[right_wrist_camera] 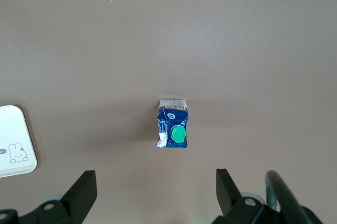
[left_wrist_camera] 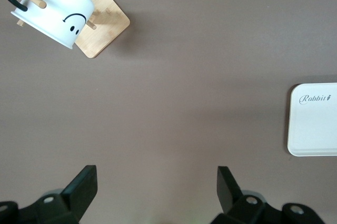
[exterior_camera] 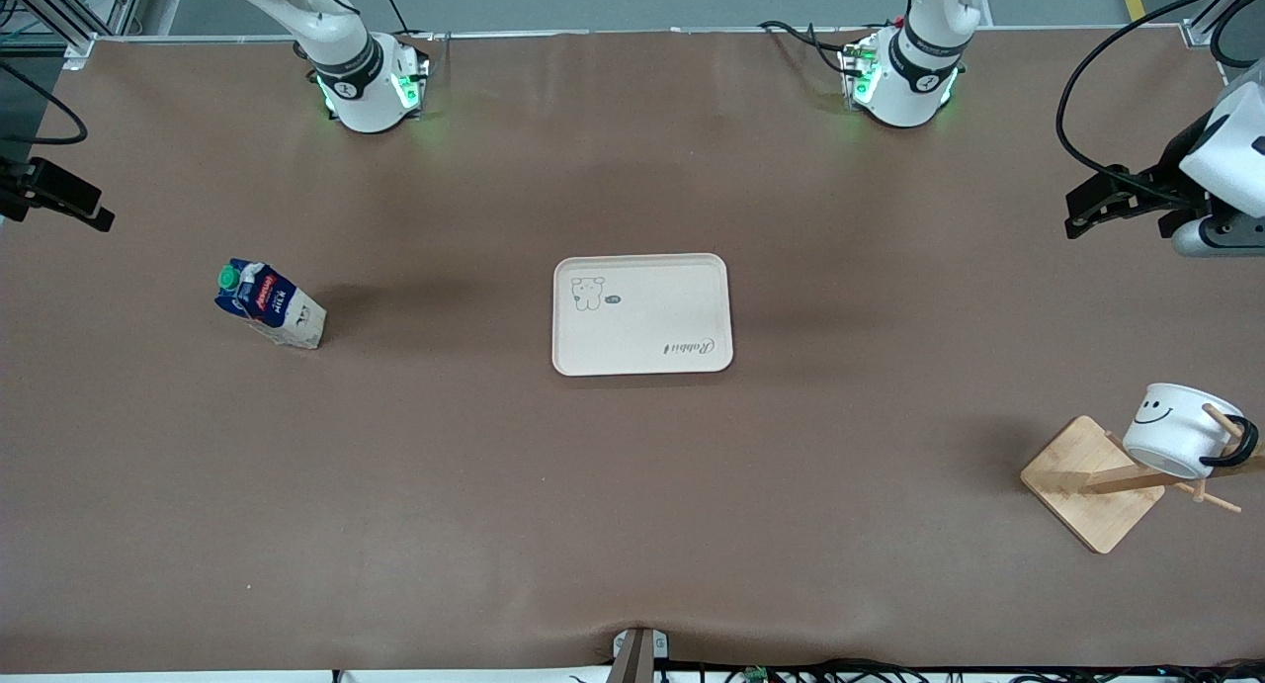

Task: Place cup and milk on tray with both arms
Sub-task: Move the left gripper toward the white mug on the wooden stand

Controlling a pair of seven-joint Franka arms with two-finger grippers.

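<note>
The cream tray (exterior_camera: 642, 312) lies in the middle of the table, with nothing on it. The milk (exterior_camera: 269, 305) stands on the table toward the right arm's end. The white cup (exterior_camera: 1179, 428) hangs tilted by its black handle on a peg of a wooden rack toward the left arm's end. My left gripper (exterior_camera: 1077, 213) is open and empty, high over bare table at that end; its wrist view shows the cup (left_wrist_camera: 52, 8) and a tray corner (left_wrist_camera: 313, 126). My right gripper (exterior_camera: 94, 216) is open and empty, high over the table's other end; its wrist view shows the milk (right_wrist_camera: 172, 130).
The wooden rack has a square base (exterior_camera: 1087, 480) and slanted pegs, nearer to the front camera than the tray. Black cables hang by the left arm's end. A small mount (exterior_camera: 637, 653) sits at the table's front edge.
</note>
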